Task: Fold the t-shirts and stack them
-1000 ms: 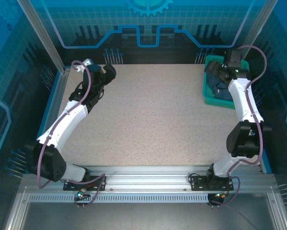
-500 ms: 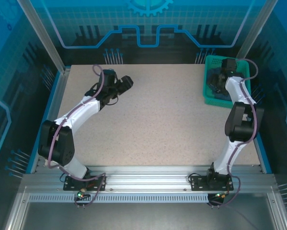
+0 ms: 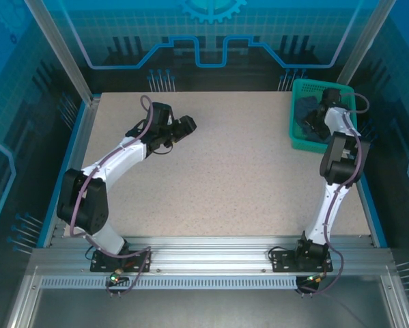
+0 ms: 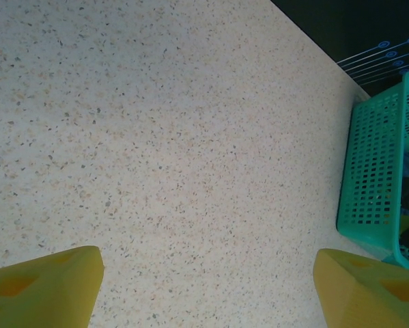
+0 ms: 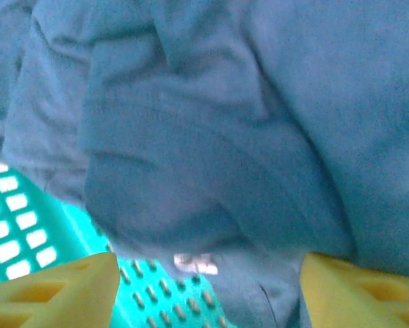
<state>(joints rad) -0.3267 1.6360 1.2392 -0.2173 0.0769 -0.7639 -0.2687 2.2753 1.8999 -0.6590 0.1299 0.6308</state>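
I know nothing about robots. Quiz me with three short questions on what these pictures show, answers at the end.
1. Pick one: where do the dark blue t-shirts lie?
A. spread in the middle of the table
B. bunched in the teal basket
C. draped over the left arm
2. True or false: the left tool stands open over bare table, holding nothing.
3. Fill in: the ____ tool hangs open just above the shirts.

Key: 1 B; 2 true; 3 the right tool.
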